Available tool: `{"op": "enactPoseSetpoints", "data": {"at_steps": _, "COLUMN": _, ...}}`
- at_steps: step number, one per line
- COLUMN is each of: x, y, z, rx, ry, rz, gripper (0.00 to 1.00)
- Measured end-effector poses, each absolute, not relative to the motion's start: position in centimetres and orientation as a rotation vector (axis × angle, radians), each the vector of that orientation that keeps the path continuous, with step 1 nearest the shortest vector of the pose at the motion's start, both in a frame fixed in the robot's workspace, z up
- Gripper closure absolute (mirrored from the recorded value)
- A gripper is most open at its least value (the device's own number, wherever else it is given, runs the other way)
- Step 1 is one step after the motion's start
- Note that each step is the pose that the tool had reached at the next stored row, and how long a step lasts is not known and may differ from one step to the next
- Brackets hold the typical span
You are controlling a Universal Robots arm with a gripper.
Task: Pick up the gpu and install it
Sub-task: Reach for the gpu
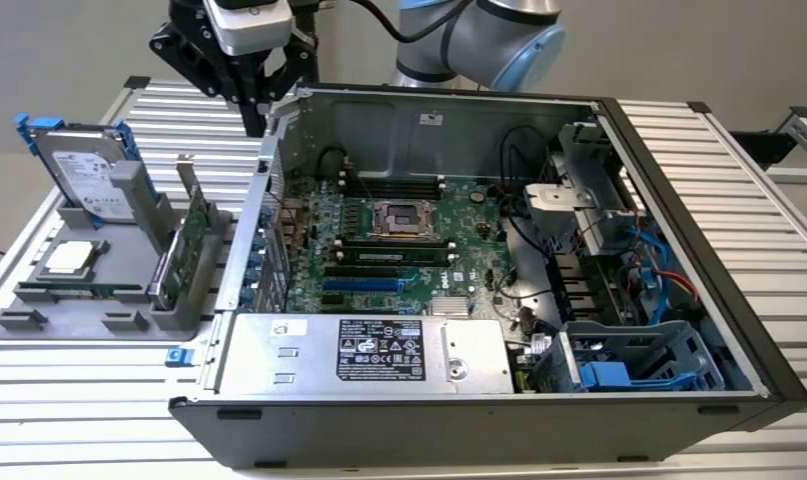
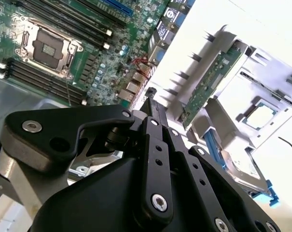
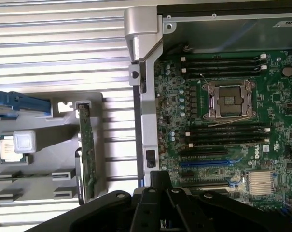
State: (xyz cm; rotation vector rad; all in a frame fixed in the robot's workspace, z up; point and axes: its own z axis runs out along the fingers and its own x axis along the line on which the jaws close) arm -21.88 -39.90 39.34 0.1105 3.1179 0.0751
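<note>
The gpu [image 1: 190, 250] stands on edge in a slot of the grey holder [image 1: 103, 310] at the exterior view's left, green board showing and its silver bracket pointing up. Both wrist views show it too, as a thin green card [image 3: 88, 150] [image 2: 211, 79]. My gripper [image 1: 254, 122] hangs high over the rear wall of the open computer case [image 1: 263, 200], behind the holder and apart from the gpu. Its black fingers [image 2: 152, 104] are pressed together and shut, with nothing between them. The same fingertips [image 3: 160, 175] sit over the case wall beside the motherboard.
A silver hard drive with blue rails [image 1: 90, 170] and a processor chip [image 1: 72, 258] share the holder. Inside the case lie the motherboard [image 1: 390, 240], its bare socket [image 3: 230, 99], a power supply [image 1: 363, 350] and drive cages [image 1: 630, 360]. Everything rests on a slatted metal table [image 1: 723, 170].
</note>
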Motion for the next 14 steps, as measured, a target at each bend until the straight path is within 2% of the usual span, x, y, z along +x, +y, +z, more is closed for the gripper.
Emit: {"op": "enactPoseSetpoints", "data": {"at_steps": 14, "x": -23.2, "y": -39.9, "z": 39.3, "rx": 0.110, "ry": 3.118, "rz": 0.075, "gripper": 1.00}}
